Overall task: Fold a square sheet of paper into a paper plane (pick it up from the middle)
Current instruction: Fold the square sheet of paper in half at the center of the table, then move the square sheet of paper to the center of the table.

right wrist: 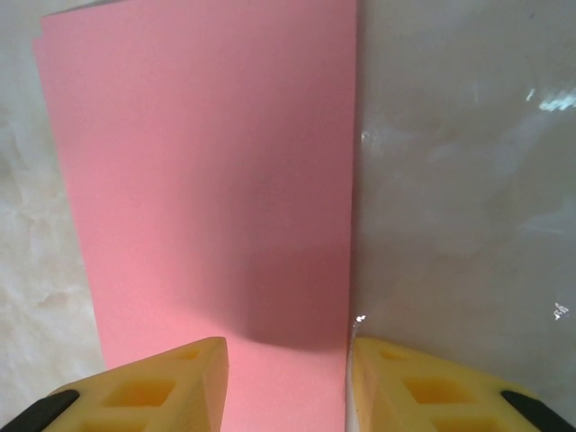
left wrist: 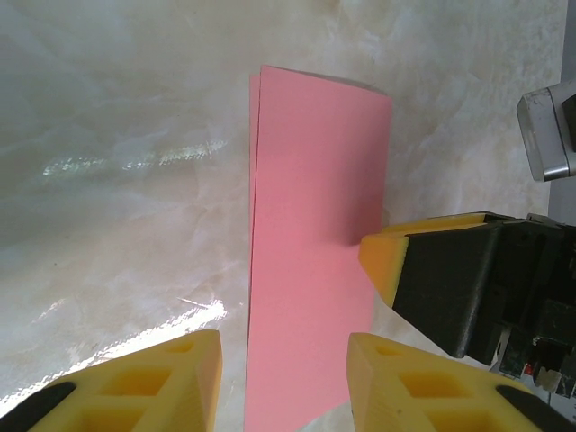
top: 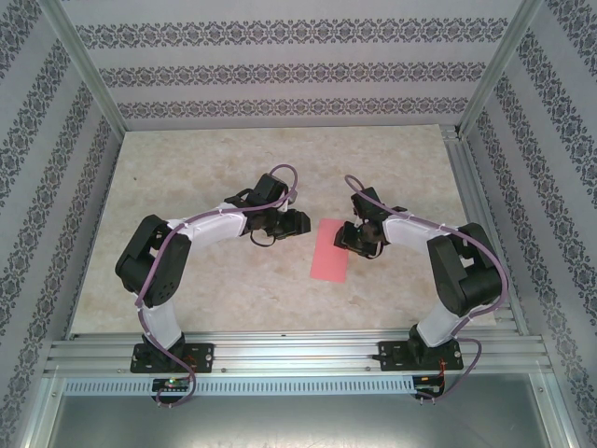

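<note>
Left hand, half-parted and gripping nothing, hovers over the far end of the sheet of paper, which lies folded double on the bench. Opposite, the right hand, likewise half-parted and empty, touches a finger to the folded edge, probably to grip it.

Both arms are built alike, with black joint housings, white link covers and black base plates at the bottom of the overhead frame. A lilac cable loops along the left arm, and another along the right arm. The left end effector and right end effector carry yellow fingers with moulded square hollows and black backing.
</note>
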You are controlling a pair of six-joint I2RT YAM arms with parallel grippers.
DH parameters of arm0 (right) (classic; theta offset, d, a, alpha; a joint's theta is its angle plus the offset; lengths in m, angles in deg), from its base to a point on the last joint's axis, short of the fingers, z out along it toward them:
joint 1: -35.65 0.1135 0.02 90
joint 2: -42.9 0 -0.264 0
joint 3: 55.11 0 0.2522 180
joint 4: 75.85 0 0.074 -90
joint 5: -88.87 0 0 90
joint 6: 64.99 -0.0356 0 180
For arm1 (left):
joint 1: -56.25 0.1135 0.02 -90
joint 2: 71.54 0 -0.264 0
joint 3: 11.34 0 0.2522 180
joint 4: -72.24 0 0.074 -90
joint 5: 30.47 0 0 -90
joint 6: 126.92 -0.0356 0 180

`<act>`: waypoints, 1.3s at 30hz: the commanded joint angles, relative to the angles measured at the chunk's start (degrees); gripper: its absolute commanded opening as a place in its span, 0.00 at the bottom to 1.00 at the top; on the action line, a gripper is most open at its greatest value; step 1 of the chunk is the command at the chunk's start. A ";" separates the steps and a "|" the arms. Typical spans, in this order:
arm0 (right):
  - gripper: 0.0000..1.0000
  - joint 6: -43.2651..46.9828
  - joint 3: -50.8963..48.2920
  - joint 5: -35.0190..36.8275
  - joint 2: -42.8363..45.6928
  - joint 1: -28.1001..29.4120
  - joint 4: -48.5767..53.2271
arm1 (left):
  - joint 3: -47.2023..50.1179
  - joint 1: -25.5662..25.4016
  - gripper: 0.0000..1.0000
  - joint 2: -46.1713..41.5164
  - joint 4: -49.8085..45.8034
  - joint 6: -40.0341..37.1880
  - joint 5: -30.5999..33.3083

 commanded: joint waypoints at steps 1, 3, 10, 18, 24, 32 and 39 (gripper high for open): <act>0.39 -0.71 1.37 -1.81 -0.31 1.56 -2.51 | -0.16 0.55 0.42 -1.13 -1.33 -0.50 0.85; 0.35 -0.76 1.50 -2.14 0.17 1.56 -2.80 | -0.32 0.61 0.42 -1.05 -1.33 -0.50 0.82; 0.26 -1.10 1.68 -4.83 -0.35 1.47 -4.80 | -0.53 0.61 0.42 -0.78 -1.51 -0.60 0.66; 0.24 0.23 4.97 -8.82 -3.61 1.56 -6.59 | 0.37 1.27 0.42 -2.22 -1.77 -0.52 2.36; 0.18 1.09 6.86 -8.87 -4.93 1.38 -5.20 | 1.00 1.99 0.42 -3.01 -2.12 -0.56 2.58; 0.13 -0.08 6.14 -10.99 0.70 1.63 -5.15 | 1.62 3.25 0.41 -3.74 -2.03 -0.42 2.81; 0.10 -5.06 6.98 -17.23 3.40 4.43 -12.70 | 4.34 7.71 0.41 -7.63 -2.57 -0.47 4.07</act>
